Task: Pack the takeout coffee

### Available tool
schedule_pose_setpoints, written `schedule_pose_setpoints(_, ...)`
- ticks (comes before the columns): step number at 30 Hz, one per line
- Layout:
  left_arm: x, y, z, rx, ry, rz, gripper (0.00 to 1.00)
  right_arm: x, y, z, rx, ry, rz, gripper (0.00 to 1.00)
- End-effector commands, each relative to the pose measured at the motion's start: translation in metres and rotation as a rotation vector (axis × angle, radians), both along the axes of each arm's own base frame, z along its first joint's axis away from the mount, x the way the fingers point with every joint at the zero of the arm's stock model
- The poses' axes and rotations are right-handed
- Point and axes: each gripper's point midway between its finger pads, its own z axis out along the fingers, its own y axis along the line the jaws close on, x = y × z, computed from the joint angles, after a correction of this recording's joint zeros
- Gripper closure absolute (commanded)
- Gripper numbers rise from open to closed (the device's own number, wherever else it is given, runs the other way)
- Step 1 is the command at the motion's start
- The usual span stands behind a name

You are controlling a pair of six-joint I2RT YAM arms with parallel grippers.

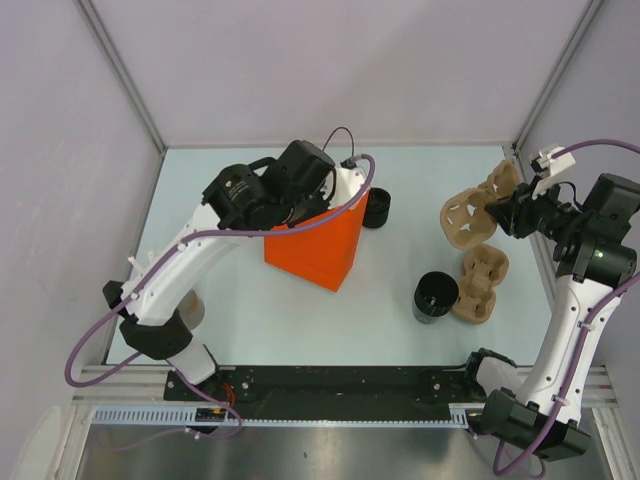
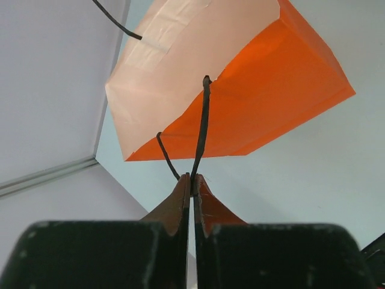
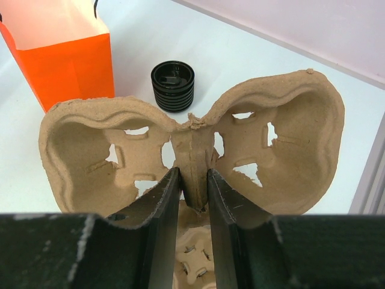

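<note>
— Right pincer (image 3: 194,171) first, closest to its own camera: how does it stand?
— Partly closed, its two fingers pinching the middle ridge of a cardboard cup tray (image 3: 289,138), one finger on each side. The tray's two wells face the camera.
— And the left pincer (image 2: 191,177)?
— Pressed together on the black cord handle (image 2: 203,120) of the orange bag (image 2: 271,102). The cord runs taut from the fingertips up to the bag's open rim.
— Where is the coffee cup (image 3: 172,86)?
— Past the held tray in the right wrist view, showing just over the dip between the wells. It stands upright on the table (image 1: 300,320) with its lid on, just right of the bag, and neither pincer touches it.
— What does the overhead view add?
— From above, the cup sits close by the bag's far right corner, between the bag and the held tray. It is near the left pincer and farther from the right one. Only that view shows a wider black cup (image 1: 435,296) near the front, open-topped, touching a second cup tray (image 1: 480,285) lying flat on its right.
— And the left wrist view?
— Bag, cord, table and pale walls, with a bit of something black at the lower right edge.
</note>
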Motion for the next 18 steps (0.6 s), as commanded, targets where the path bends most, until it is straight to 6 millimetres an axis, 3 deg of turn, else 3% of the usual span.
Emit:
schedule_pose_setpoints(1, -0.023, 0.016, 0.027, -0.074, -0.01, -0.012, 0.94, -0.004, 0.002, 0.006, -0.016, -0.031, 0.006, 0.7)
schedule_pose_setpoints(10, -0.057, 0.003, 0.031, -0.133, 0.084, -0.168, 0.89, -0.004, 0.001, 0.006, -0.017, -0.03, 0.001, 0.7)
schedule_pose_setpoints(14, -0.072, -0.004, 0.024, -0.128, 0.117, -0.229, 0.8, -0.005, 0.001, 0.008, -0.019, -0.036, -0.001, 0.69)
schedule_pose_setpoints(17, -0.077, -0.007, 0.023, -0.135, 0.132, -0.259, 0.6, -0.005, 0.0, 0.007, -0.019, -0.034, -0.004, 0.69)
schedule_pose_setpoints(18, -0.077, -0.007, 0.024, -0.138, 0.128, -0.262, 0.47, -0.005, 0.0, 0.007, -0.018, -0.035, -0.003, 0.69)
